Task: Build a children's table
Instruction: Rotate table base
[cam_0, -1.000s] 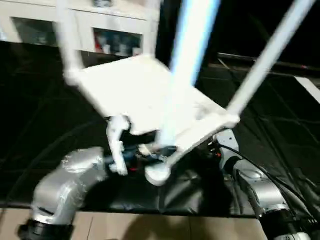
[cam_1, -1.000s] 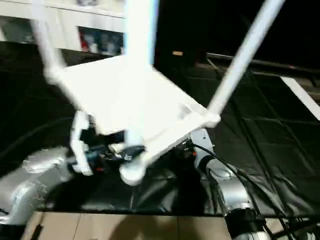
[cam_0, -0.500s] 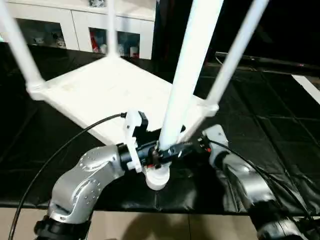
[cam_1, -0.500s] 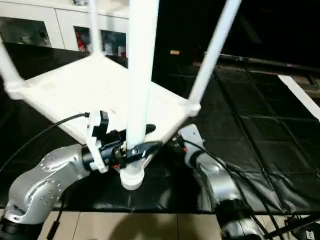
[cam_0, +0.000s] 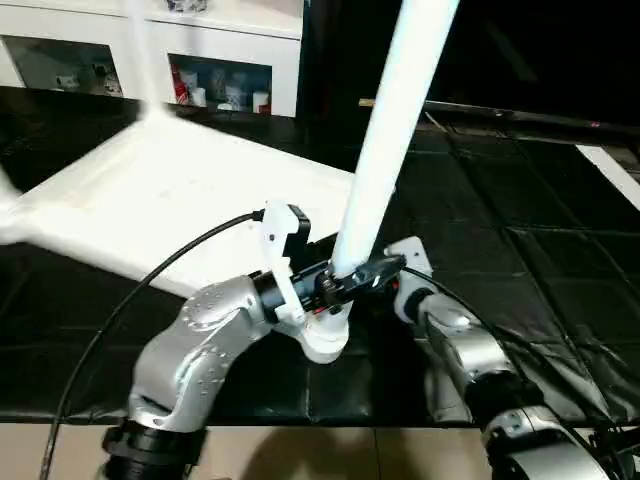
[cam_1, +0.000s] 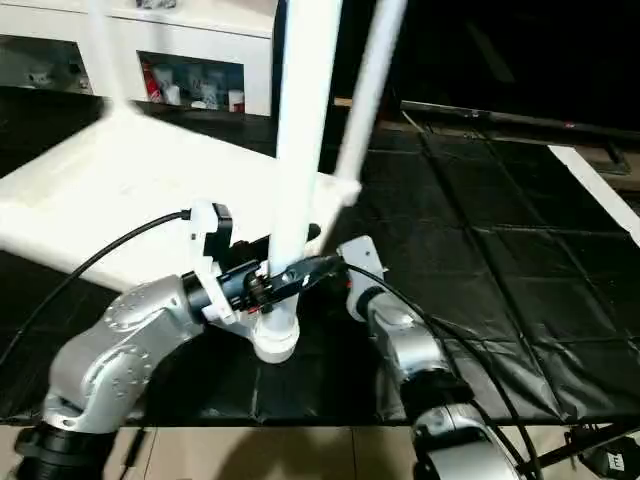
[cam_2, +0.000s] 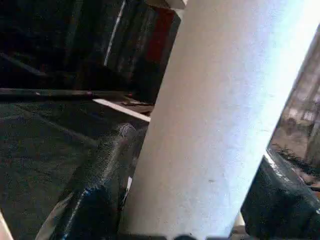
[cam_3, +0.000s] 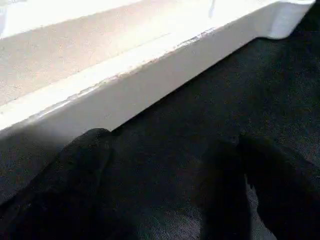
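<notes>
— So, what did the left tool (cam_0: 345, 283) hold?
— It squeezed one white leg (cam_0: 385, 140) near its fat end.
— And the right tool (cam_3: 165, 195)?
— It was wide open, holding nothing, just beside the upside-down table top (cam_0: 170, 200) on the black mat (cam_0: 540, 240).

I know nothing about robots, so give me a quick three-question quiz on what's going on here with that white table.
1. True or false: the left gripper is shut on a table leg.
2. The right gripper is: A) open, holding nothing; B) shut on a leg; C) gripping the cabinet.
3. Fill in: the tabletop is upside down, so its legs point ____.

Key: 1. True: the left wrist view shows its fingers on both sides of the leg. 2. A: its open fingers sit over the black mat near the tabletop's edge. 3. Up.
</notes>
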